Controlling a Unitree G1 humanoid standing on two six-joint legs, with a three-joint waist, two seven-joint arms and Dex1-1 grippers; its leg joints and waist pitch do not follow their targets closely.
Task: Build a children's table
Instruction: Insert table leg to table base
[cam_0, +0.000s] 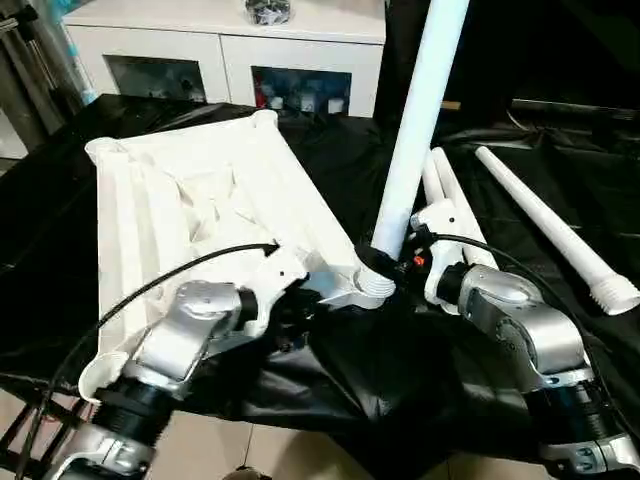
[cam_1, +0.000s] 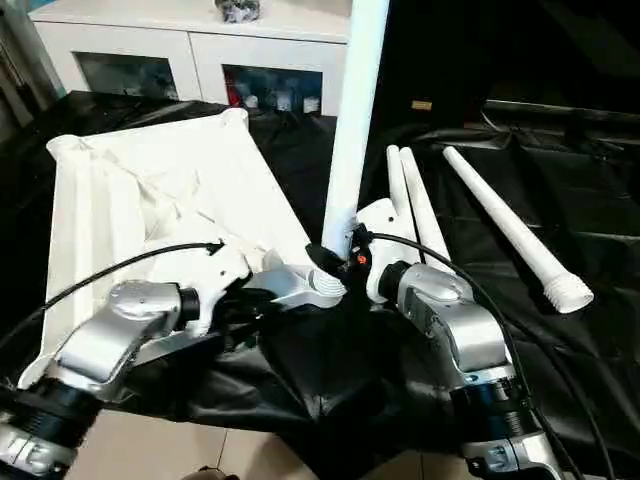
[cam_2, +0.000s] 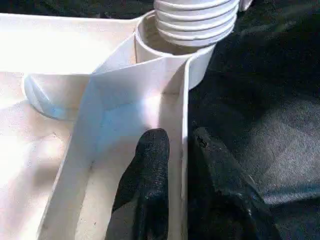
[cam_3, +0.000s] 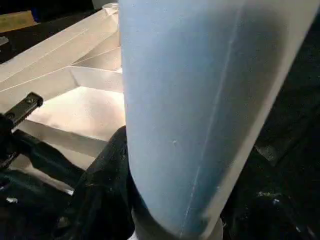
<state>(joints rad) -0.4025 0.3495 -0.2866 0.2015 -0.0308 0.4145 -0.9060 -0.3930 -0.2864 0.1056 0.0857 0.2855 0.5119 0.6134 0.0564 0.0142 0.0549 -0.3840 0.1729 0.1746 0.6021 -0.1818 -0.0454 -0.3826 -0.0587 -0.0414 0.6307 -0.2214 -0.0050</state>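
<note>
Black-draped table (cam_0: 560, 180) fills the workspace, white cabinet (cam_0: 225, 40) behind at 12 o'clock.

Tabletop (cam_0: 190, 200) lies underside up, ribs showing, at 9–10 o'clock of the scene centre, one long edge hanging toward the robot.

Upright leg (cam_0: 415, 120) stands near centre, threaded end sitting in or just at the near corner socket (cam_0: 365, 285); left wrist view shows the threads at the socket mouth, not fully in. Can't tell whether any turns have engaged.

Spare legs: two lying side by side (cam_0: 445, 200) at 2 o'clock of the socket, one more (cam_0: 550, 230) at 3 o'clock, well apart, threaded end toward the robot.

Right gripper (cam_0: 385, 265): jaws about half wide, clamped round the upright leg's base just above the socket.

Left gripper (cam_2: 175, 165): jaws narrow, straddling the tabletop's rim wall beside that socket, one finger inside, one outside. Whether they're pinching or slack I can't tell.

Step in hand: seating the first leg. Judgement: next move needs the left steadying the tabletop, leg kept plumb, then pushed or twisted down until the threads disappear. Cross-threading is the risk if it tilts.
</note>
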